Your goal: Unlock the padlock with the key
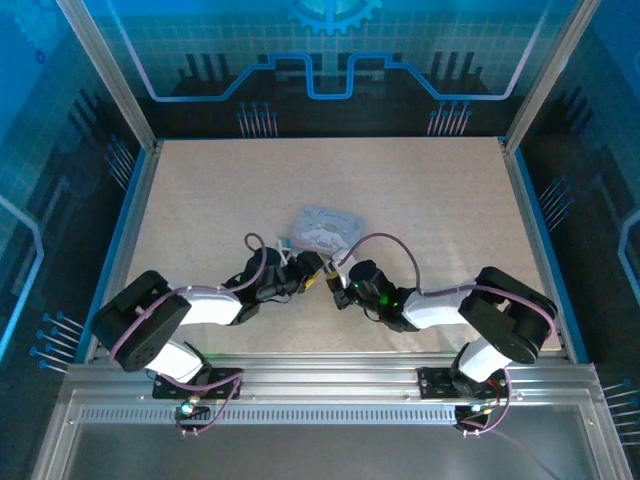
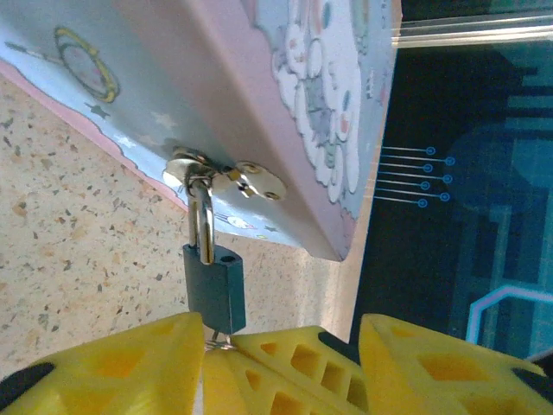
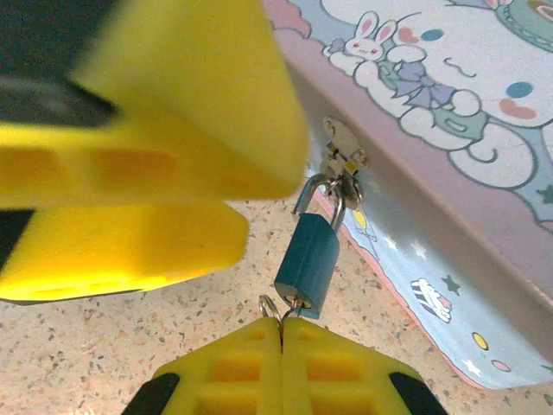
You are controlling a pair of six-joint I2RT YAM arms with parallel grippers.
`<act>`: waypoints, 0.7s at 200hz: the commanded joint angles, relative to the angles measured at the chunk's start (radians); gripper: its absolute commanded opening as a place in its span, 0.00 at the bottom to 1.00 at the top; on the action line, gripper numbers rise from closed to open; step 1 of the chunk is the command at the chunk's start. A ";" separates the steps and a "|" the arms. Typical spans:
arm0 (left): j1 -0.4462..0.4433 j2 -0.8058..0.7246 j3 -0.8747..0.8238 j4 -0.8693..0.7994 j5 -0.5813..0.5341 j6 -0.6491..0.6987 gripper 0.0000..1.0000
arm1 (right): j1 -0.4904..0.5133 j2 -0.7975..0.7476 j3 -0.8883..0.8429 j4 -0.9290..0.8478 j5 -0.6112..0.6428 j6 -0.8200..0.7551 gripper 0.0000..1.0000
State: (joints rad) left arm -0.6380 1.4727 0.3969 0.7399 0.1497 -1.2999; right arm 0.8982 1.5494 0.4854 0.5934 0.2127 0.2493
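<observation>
Speckled beige tabletop (image 1: 420,190) inside a blue-lit enclosure carries a lavender cartoon tin (image 1: 325,228). The left jaws stand apart, their yellow fingertips (image 2: 112,367) straddling the right jaws, which are pressed together just below the padlock (image 3: 307,264). Its small, dark blue-grey body hangs by a thin silver shackle from the tin's hasp. Pinched at the right jaws' tips is the key (image 3: 270,307); little beyond its wire ring shows, seemingly seated in the lock's underside.

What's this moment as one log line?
right gripper: shut on key | key: at base of padlock | padlock: hanging from tin hasp | left gripper: open, alongside
</observation>
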 commanded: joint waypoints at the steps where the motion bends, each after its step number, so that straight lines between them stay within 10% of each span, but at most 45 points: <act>1: 0.012 -0.076 0.009 -0.141 -0.038 0.070 0.54 | -0.029 -0.042 -0.002 -0.031 -0.086 0.071 0.00; 140: 0.079 -0.368 0.076 -0.629 -0.176 0.263 0.77 | -0.155 0.004 -0.023 0.048 -0.300 0.517 0.00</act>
State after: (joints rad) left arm -0.5743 1.1297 0.4492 0.2028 0.0059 -1.0824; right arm 0.7597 1.5124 0.4789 0.5587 -0.0326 0.6510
